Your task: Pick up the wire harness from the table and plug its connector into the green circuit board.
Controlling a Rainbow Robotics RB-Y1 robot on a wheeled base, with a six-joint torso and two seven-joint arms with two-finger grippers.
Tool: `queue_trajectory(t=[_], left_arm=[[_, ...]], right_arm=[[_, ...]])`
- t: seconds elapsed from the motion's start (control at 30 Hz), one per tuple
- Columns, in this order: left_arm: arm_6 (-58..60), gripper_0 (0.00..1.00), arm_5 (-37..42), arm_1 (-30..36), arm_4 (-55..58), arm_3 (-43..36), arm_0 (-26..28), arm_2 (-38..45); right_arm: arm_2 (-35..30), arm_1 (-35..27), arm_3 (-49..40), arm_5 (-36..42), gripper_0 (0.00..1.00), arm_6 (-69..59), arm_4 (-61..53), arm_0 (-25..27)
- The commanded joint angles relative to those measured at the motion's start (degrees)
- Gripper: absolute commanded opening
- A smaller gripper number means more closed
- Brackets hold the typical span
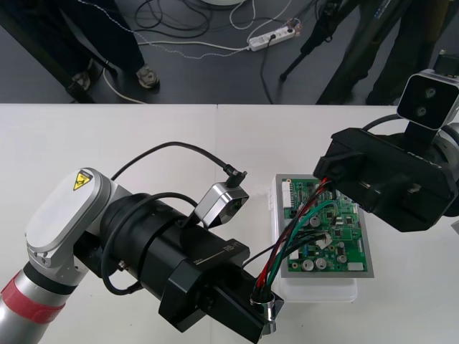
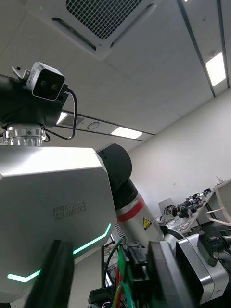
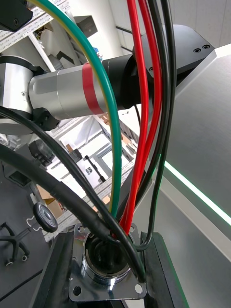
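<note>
The green circuit board (image 1: 338, 240) lies on its white base (image 1: 315, 290) at the table's right middle. My left gripper (image 1: 262, 312) is at the base's near left corner, shut on the harness's round metal socket (image 1: 265, 307). In the left wrist view the flanged socket (image 3: 107, 265) sits between the black fingers (image 3: 57, 274). Red, green and black wires (image 1: 292, 233) run up across the board to my right gripper (image 1: 328, 183), which hangs over the board's far edge. In the right wrist view the wires (image 2: 121, 276) pass between its fingers (image 2: 165, 274). The plug end is hidden under it.
The left arm's bulky links (image 1: 136, 247) cover the table's near left. The right arm's black body (image 1: 391, 186) overhangs the board's far right corner. Bare table (image 1: 107, 136) stretches to the far left. Cables and a power strip (image 1: 271, 37) lie on the floor beyond.
</note>
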Motion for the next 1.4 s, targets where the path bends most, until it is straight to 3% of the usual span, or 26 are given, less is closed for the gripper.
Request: queue_trajectory(t=[0.03,0.77,0.8,0.83,0.87,0.9,1.4], left_arm=[[3.9,0.0,-1.9,-1.6,1.2,-1.9,-1.9,-1.1],[3.9,0.01,-1.9,-1.6,1.3,-1.9,-1.9,-1.1],[3.9,0.31,-1.9,-1.6,1.3,-1.9,-1.8,-1.1],[3.9,0.53,-1.9,-1.6,1.3,-1.9,-1.8,-1.1],[3.9,0.95,-1.9,-1.6,1.3,-1.9,-1.8,-1.1],[3.9,1.0,-1.9,-1.6,1.3,-1.9,-1.8,-1.1],[4.0,1.0,-1.9,-1.6,1.3,-1.9,-1.8,-1.1]], right_arm=[[0.7,0.7,-1.1,0.0,0.0,-2.4,-0.6,-1.9],[0.7,0.7,-1.1,0.0,0.0,-2.4,-0.6,-1.9],[0.7,0.7,-1.1,0.0,0.0,-2.4,-0.6,-1.9],[0.7,0.7,-1.1,0.0,0.0,-2.4,-0.6,-1.9],[0.7,0.7,-1.1,0.0,0.0,-2.4,-0.6,-1.9],[0.7,0.7,-1.1,0.0,0.0,-2.4,-0.6,-1.9],[0.7,0.7,-1.1,0.0,0.0,-2.4,-0.6,-1.9]])
